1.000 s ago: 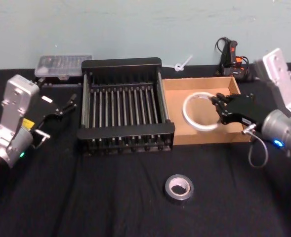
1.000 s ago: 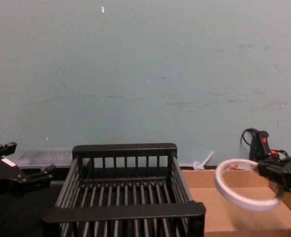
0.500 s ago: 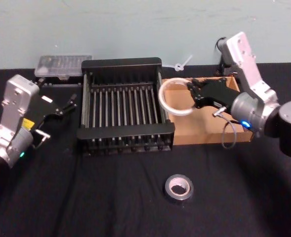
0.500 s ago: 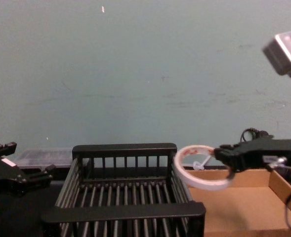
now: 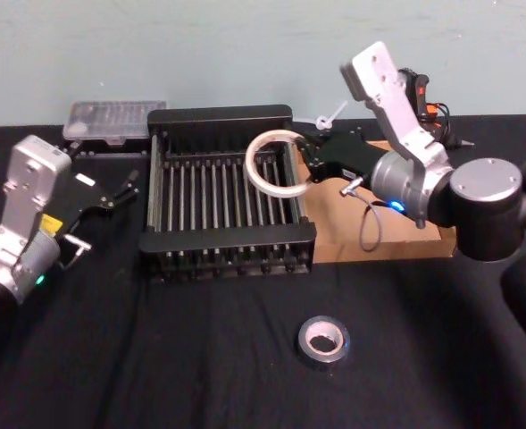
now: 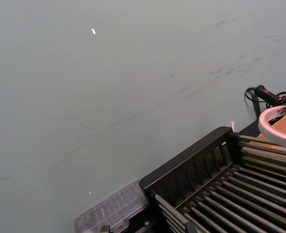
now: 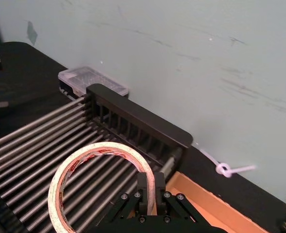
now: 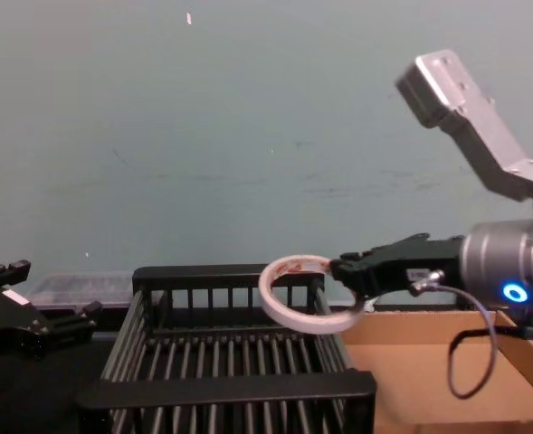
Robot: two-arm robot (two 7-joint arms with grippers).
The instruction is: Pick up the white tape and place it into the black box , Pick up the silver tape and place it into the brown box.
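A black desk [image 5: 200, 357] carries everything, with a pale green wall [image 5: 200, 45] behind. A clear plastic case [image 5: 115, 121] lies at 11 o'clock, a white zip tie [image 5: 329, 116] at 12, and a black tool with orange trim [image 5: 421, 98] at 1.

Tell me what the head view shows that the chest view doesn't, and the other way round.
Head view alone: the silver tape lying on the black cloth in front of the boxes. Chest view alone: the white tape seen from the side, raised above the black box's rim. Both: the right gripper shut on the white tape, the brown box, and the left gripper parked open.
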